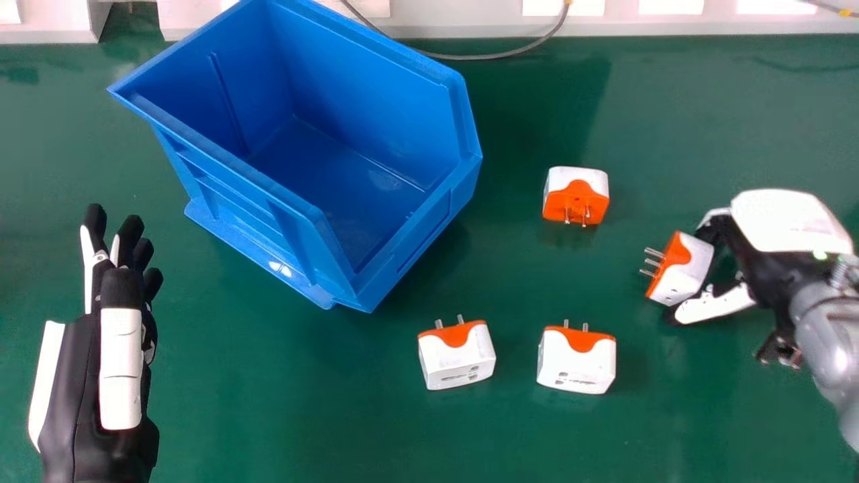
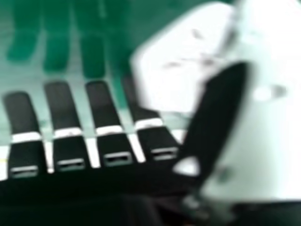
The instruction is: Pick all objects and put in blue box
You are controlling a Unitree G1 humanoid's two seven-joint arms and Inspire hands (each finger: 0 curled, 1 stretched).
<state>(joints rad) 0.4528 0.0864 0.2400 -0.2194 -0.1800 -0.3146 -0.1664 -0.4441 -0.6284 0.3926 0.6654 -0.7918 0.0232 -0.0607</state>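
White and orange, one adapter (image 1: 691,270) sat between the thumb and fingers of the right hand (image 1: 792,221), pinched at its white end, prongs facing away from the palm. The blue box (image 1: 382,100) stood by the green table's (image 1: 268,402) far edge; the left hand (image 1: 121,369), fingers extended, was nearer the robot.

The box (image 1: 362,100) stands on the table (image 1: 302,416), mouth up. Nearer the robot, one plug (image 1: 458,362) sits left of a second plug (image 1: 577,365), prongs away; beyond is a third plug (image 1: 576,194). The right hand (image 1: 788,221) pinches a fourth plug (image 1: 683,272); the left hand (image 1: 121,335) is at left, fingers straight
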